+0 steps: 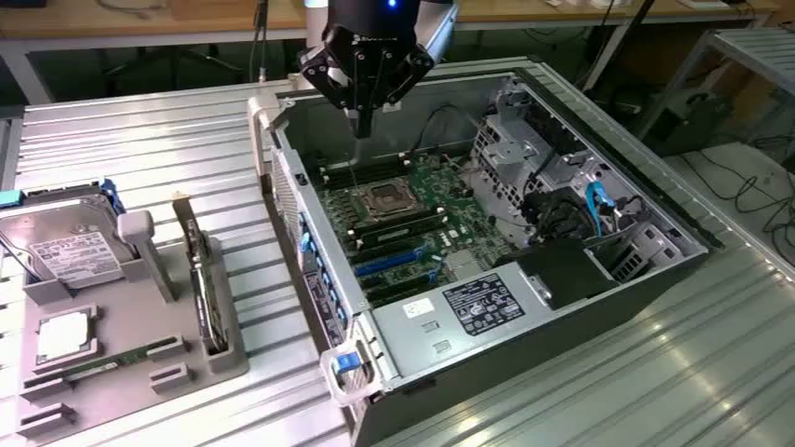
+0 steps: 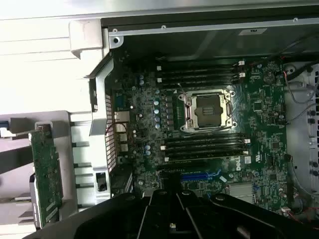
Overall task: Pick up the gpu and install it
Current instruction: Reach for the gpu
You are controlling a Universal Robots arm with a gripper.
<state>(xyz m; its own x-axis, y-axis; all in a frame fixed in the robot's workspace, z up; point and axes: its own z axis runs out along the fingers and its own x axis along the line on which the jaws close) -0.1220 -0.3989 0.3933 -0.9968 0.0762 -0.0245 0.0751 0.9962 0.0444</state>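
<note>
The thin green gpu card (image 1: 199,284) stands unpicked in its grey holder (image 1: 230,354); the black tool (image 1: 363,128), pressed together and empty, hangs over the open computer case (image 1: 289,186)

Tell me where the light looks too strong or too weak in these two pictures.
Exterior view: light glares off the table at the lower right; the motherboard inside the case is evenly lit. Wrist view: the table beside the case is washed out to white, the motherboard looks dim, and the tool is a black silhouette.
</note>
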